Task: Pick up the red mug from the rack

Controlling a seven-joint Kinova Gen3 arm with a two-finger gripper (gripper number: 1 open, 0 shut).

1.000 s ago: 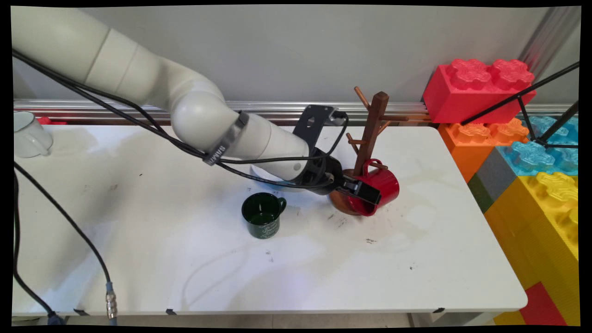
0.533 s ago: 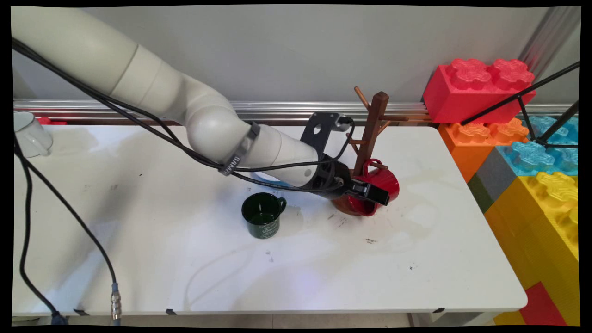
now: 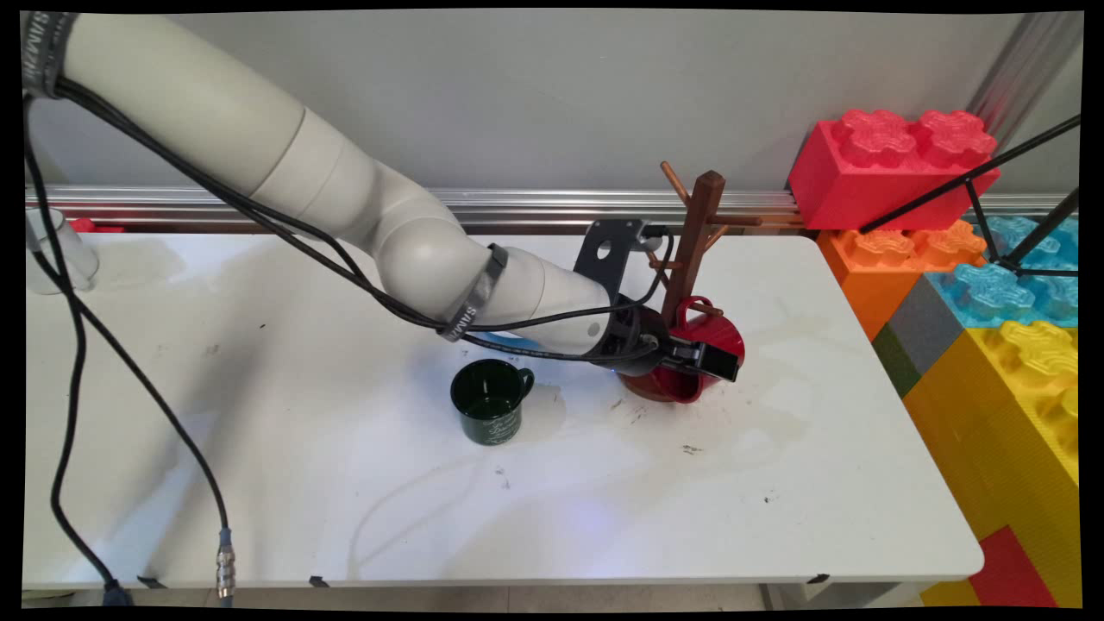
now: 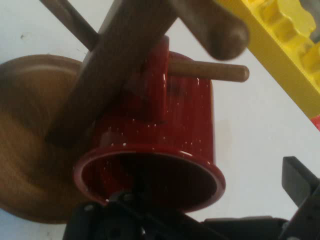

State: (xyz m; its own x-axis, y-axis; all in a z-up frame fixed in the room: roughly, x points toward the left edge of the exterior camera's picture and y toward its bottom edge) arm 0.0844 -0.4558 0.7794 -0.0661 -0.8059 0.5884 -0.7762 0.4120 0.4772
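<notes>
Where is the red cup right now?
In the main view the red cup hangs by its handle on a low peg of the wooden mug tree, right of the green cup.

The white arm reaches in from the upper left, sloping down across the table toward the right, black cables hanging along it. Its wrist slants down, and the black gripper [image 3: 703, 360] points rightward (one finger [image 4: 300, 182] visible, spread wide).
</notes>
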